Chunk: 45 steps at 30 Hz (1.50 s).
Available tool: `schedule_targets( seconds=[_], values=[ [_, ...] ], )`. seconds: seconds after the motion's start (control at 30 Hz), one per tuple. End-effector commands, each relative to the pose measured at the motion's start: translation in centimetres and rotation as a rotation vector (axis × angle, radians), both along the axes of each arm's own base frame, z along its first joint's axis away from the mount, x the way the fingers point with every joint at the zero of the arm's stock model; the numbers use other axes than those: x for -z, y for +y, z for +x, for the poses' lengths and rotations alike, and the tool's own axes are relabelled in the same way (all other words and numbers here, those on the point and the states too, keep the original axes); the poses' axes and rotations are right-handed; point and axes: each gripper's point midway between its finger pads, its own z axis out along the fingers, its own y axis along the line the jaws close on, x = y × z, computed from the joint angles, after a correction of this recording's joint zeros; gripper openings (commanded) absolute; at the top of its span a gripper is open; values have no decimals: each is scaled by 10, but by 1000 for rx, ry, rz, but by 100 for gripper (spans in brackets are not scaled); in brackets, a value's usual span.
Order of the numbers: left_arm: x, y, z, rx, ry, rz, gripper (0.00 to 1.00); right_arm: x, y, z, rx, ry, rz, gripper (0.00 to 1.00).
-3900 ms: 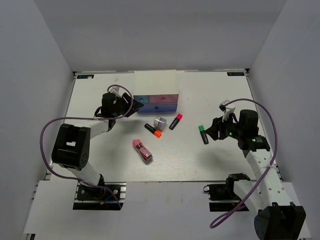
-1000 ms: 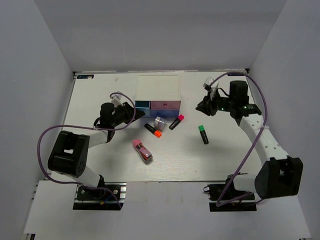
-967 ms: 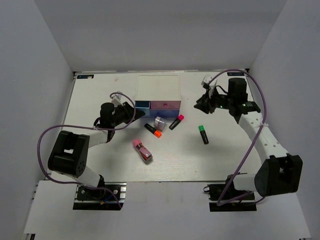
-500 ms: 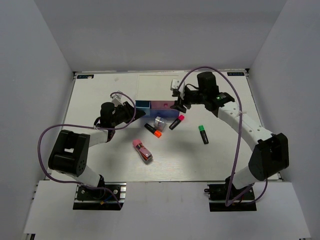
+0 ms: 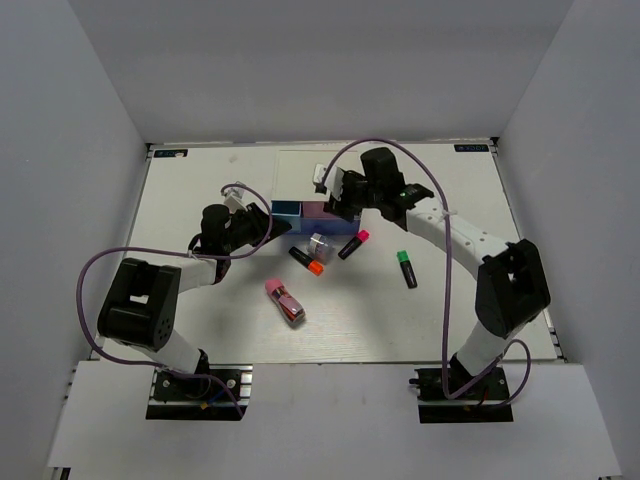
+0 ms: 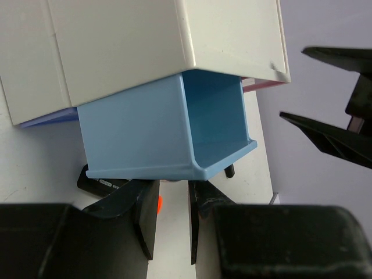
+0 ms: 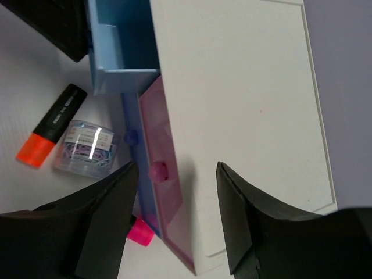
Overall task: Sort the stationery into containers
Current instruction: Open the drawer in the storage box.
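Observation:
The white cabinet stands at the back middle. Its blue drawer is pulled out and empty, and my left gripper is shut on its front. Beside it the pink drawer is closed, over the wider blue-purple drawer. My right gripper hangs open above the pink drawer's knob. On the table lie the orange-capped marker, pink-capped marker, green-capped marker, clear plastic tub and pink stapler-like piece.
The orange-capped marker, the tub and the pink-capped marker lie close in front of the drawers. The green-capped marker lies apart to the right, the pink piece nearer the front. Grey walls close the table in on three sides.
My right arm has swung from the table's right side over to the cabinet and its jaws have opened. The left gripper stays on the pulled-out blue drawer.

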Motion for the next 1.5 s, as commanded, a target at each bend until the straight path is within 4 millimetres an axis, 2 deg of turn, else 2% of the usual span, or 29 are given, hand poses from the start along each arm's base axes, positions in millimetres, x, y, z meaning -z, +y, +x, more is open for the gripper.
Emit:
schedule_targets(
  seconds=[0.0,0.07,0.2,0.3,0.47,0.53,0.63,0.7,0.77,0.83,0.9,0.93,1.13,1.17,1.23,1.27,1.33,1.37,1.4,1.43,1.47],
  values=[
    [30,-7,-22,66,123,27,6,-19,8,27,46,-98,3,62],
    [30,-7,-22,66,123,27,6,-18,12,32,47,-101,-4,61],
    [26,-8,-19,66,114,25,6,-18,14,39,48,-113,-15,47],
    [22,-9,-21,72,112,14,6,-9,15,38,35,-104,-38,39],
    [18,-10,-22,78,111,3,6,2,15,41,40,-109,-73,34],
    [16,-11,-22,88,112,-1,6,0,15,46,59,-129,-78,31],
    [12,-12,-25,94,120,-9,6,11,16,55,91,-125,-104,30],
    [10,-12,-26,94,120,-9,6,4,16,65,130,-141,-103,28],
    [8,-12,-29,103,124,-12,6,13,16,70,155,-124,-121,28],
    [10,-11,-34,102,142,-8,6,9,17,78,180,-130,-122,27],
    [6,-11,-39,111,137,-13,6,14,15,84,208,-122,-136,27],
    [3,-11,-40,111,133,-13,6,10,16,87,215,-127,-129,27],
    [9,-8,-51,111,157,-9,6,9,19,81,191,-110,-122,27],
    [9,-8,-51,111,157,-9,9,9,19,79,185,-106,-122,27],
    [14,-7,-53,110,181,-4,15,3,18,75,174,-106,-115,33],
    [19,-7,-54,110,199,-1,21,7,22,67,136,-82,-114,37],
    [15,-8,-52,110,190,-2,27,0,20,61,115,-85,-105,44],
    [16,-8,-49,110,191,-2,32,4,25,53,75,-66,-96,48],
    [11,-9,-46,110,179,-4,34,7,24,48,61,-59,-101,56],
    [15,-9,-46,110,190,-2,35,-3,24,44,51,-68,-84,63],
    [10,-9,-41,102,174,-2,36,2,24,40,37,-57,-84,69]
  ],
)
